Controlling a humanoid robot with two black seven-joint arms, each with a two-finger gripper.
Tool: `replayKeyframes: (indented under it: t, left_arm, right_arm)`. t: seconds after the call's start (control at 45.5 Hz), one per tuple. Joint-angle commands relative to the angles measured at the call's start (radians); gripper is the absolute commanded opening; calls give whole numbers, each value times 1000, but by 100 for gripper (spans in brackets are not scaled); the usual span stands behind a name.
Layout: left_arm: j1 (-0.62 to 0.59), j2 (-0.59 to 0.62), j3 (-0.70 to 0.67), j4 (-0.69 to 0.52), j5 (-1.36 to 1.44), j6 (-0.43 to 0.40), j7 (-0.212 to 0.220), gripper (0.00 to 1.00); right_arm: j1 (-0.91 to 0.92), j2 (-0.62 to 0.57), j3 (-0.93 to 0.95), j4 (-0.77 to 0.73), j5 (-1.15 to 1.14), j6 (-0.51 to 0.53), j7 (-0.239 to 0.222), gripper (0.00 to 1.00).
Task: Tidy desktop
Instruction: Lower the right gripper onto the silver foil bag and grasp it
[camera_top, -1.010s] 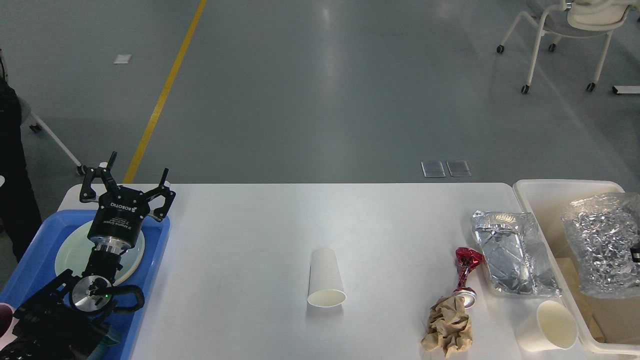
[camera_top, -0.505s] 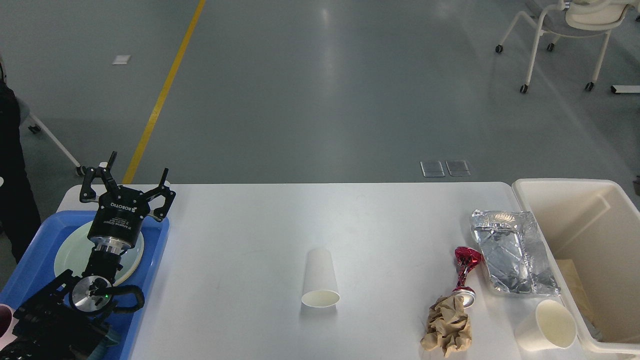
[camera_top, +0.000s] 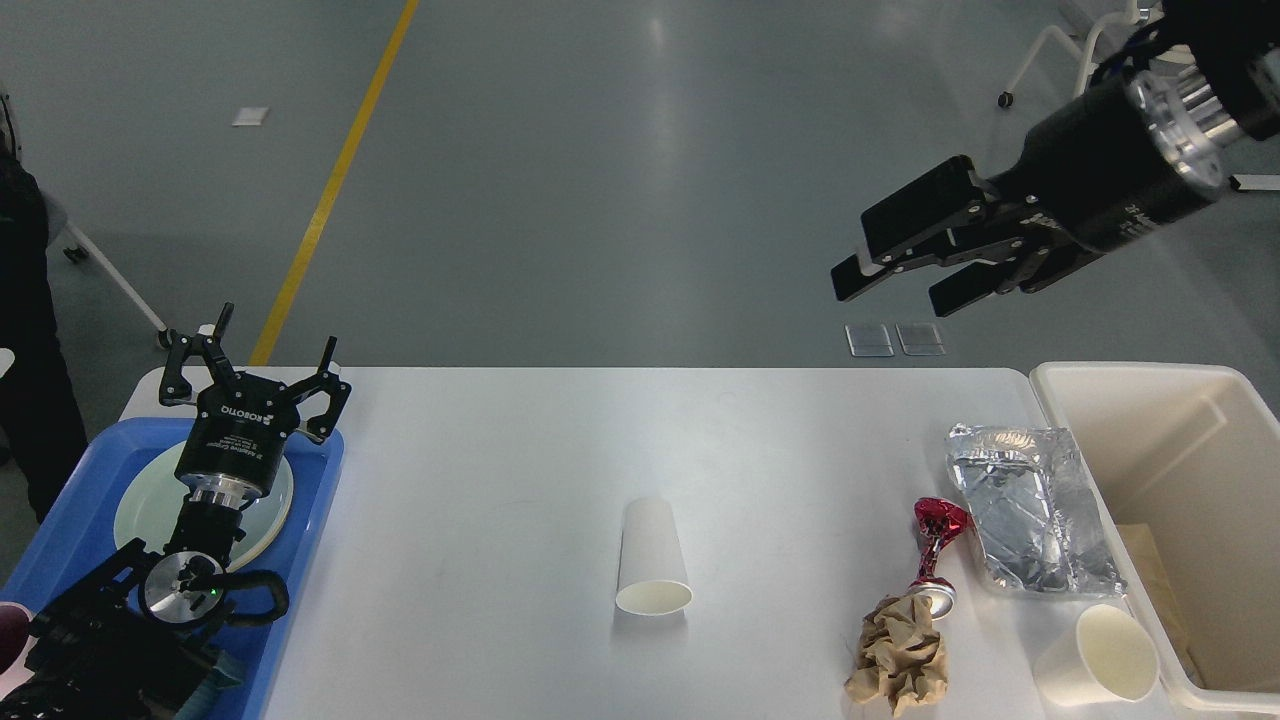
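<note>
Right hand (camera_top: 905, 272) is hanging high above the far right of the bench (camera_top: 520, 470), fingers apart with a gap showing between the flat black pads, nothing in it; it is sitting well above the litter, up-field of the cream bin (camera_top: 1215, 400), so likely between trips to that bin. Left hand (camera_top: 255, 375) is resting over the blue tray (camera_top: 320, 480) at the bench's left end, its thin linkage fingers spread and empty, above a pale round plate (camera_top: 135, 510) lying in the tray, glossy and flat. The bench, a wide smooth white top with rounded corners, is filling the lower half of the view and is carrying all the remaining rubbish. A white paper cup (camera_top: 652, 555) is lying on its side mid-bench, open mouth toward me, tapered and matte. Right side: a crumpled foil sheet (camera_top: 1030, 515), shiny and creased, lying just beside the bin wall; a crushed red can (camera_top: 935, 550), pinched at the waist, between foil and a wad of brown paper (camera_top: 895, 660), soft and wrinkled; a second paper cup (camera_top: 1100, 655) tipped by the bin's near corner. Judging by this cluster hugging the bin, the clearing is not yet finished.
</note>
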Motion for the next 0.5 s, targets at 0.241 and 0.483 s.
replayKeyframes:
  t: [0.241, 0.483]
  left_arm:
    - [0, 0, 0, 0, 0, 0, 0, 100]
    - [0, 0, 0, 0, 0, 0, 0, 100]
  right_arm:
    - [49, -26, 48, -13, -82, 131, -82, 100]
    - [-378, 28, -290, -108, -258, -490, -177, 100]
